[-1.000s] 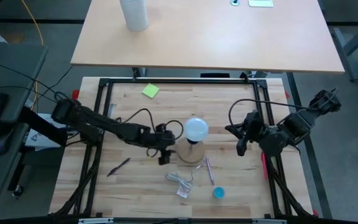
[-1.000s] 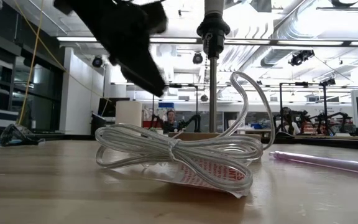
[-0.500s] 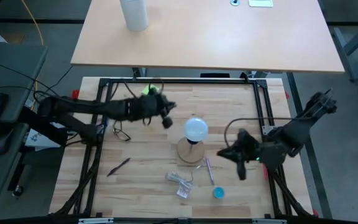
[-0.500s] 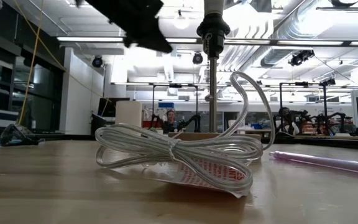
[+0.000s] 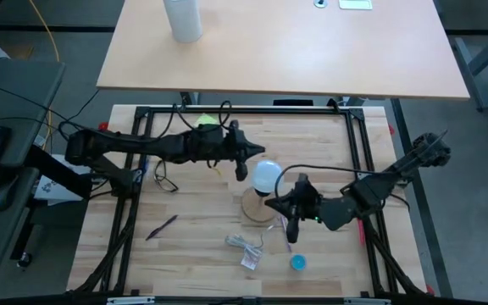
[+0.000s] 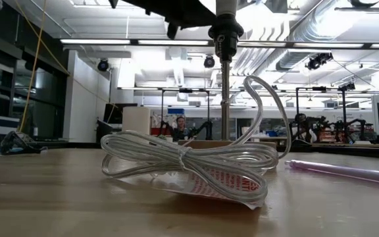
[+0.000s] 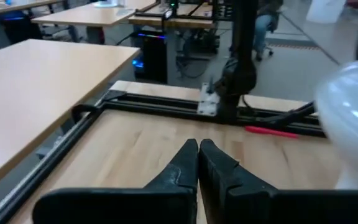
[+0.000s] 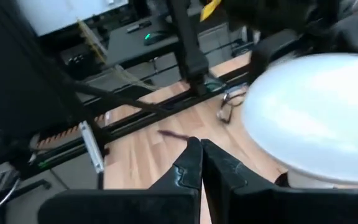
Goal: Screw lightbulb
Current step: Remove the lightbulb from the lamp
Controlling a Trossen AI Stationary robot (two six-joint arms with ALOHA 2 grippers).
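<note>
The left pincer [image 5: 242,172] is clenched on nothing, just beside the lightbulb [image 5: 267,176]. The right pincer [image 5: 291,230] is also clenched and empty, near the bulb's other side. The lightbulb stands upright on its wooden base [image 5: 256,209] mid-table [image 5: 185,254]. It is probably light, smooth, slippery and fragile; best held gently around the globe.

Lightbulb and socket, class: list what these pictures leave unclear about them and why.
- Thread seating: in the high view the lightbulb globe covers its own base and the socket.
- Low view: the top edge cuts off the bulb; only the stem, the socket and the bulb's neck show.
- Wrist views: the bulb is cut by the edge, blurred beyond the shut left gripper and right gripper.
</note>
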